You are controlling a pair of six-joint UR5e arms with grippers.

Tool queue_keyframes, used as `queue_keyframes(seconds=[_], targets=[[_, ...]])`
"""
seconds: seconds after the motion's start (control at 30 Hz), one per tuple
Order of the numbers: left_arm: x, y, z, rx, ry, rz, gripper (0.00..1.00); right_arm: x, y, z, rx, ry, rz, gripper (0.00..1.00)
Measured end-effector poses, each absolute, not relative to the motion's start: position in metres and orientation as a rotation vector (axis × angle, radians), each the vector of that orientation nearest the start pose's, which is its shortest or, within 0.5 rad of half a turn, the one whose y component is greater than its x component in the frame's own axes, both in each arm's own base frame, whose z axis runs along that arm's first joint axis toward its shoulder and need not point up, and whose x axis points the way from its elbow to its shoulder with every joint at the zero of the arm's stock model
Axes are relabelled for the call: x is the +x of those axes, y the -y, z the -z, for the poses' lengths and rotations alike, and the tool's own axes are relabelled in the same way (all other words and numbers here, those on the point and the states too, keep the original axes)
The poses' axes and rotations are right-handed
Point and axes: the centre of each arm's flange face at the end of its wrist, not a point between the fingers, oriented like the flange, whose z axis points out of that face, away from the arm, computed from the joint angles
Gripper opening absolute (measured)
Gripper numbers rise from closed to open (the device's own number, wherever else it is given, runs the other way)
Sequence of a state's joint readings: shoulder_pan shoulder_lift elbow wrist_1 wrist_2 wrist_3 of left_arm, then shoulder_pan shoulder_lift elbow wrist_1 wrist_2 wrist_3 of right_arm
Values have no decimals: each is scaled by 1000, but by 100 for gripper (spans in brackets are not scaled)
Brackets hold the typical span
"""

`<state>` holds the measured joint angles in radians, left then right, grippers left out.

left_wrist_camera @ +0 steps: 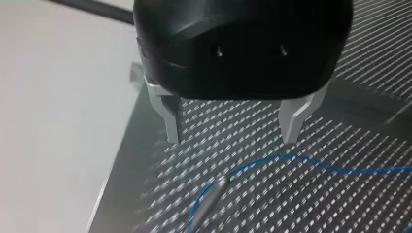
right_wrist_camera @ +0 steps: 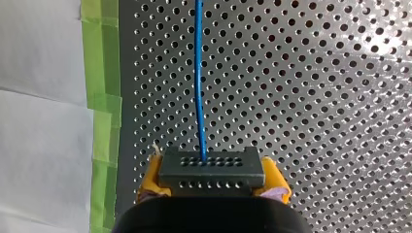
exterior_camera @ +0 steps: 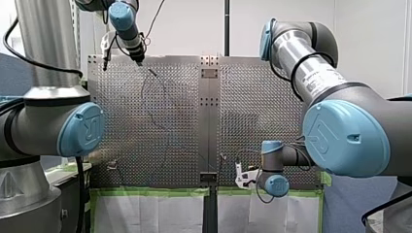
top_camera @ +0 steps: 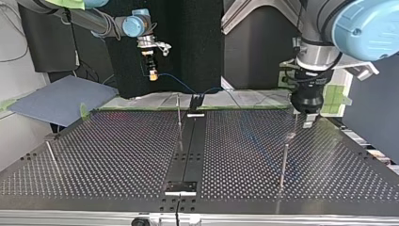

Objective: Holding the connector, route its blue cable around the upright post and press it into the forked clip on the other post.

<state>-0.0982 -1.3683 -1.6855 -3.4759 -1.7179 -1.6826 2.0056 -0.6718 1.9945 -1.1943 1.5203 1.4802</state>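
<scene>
Yellow-padded right tool [right_wrist_camera: 212,183] clamps the connector [right_wrist_camera: 212,169]; left tool [left_wrist_camera: 232,136] stands wide open.

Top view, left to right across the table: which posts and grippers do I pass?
Thin leaning post → my right gripper, holding the connector → middle upright post → right-hand post → my left gripper, open.

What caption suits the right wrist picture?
Yellow-padded right claw grips a black rectangular connector, its blue cable leading ahead over the perforated metal table.
</scene>
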Motion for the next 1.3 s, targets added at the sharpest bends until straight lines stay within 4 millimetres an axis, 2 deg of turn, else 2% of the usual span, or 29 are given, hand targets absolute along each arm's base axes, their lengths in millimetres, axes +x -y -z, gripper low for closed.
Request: queue_keyframes(seconds=[0.3,0.4,0.53,0.93,1.13,1.3], targets=[[369,182,-441,65,-1853,42,98,342,408,65,1703,931,-1413,0],[374,191,-430,107,-1856,33,98,342,407,65,1706,932,-1410,0],[383,204,-426,147,-1837,7,98,341,407,66,1716,938,-1399,0],[410,244,-429,232,-1744,-64,98,340,405,68,1734,947,-1385,0],[417,265,-415,296,-1729,-75,98,340,405,68,1730,945,-1388,0],[429,271,-397,322,-1724,-117,98,340,406,67,1727,943,-1390,0]])
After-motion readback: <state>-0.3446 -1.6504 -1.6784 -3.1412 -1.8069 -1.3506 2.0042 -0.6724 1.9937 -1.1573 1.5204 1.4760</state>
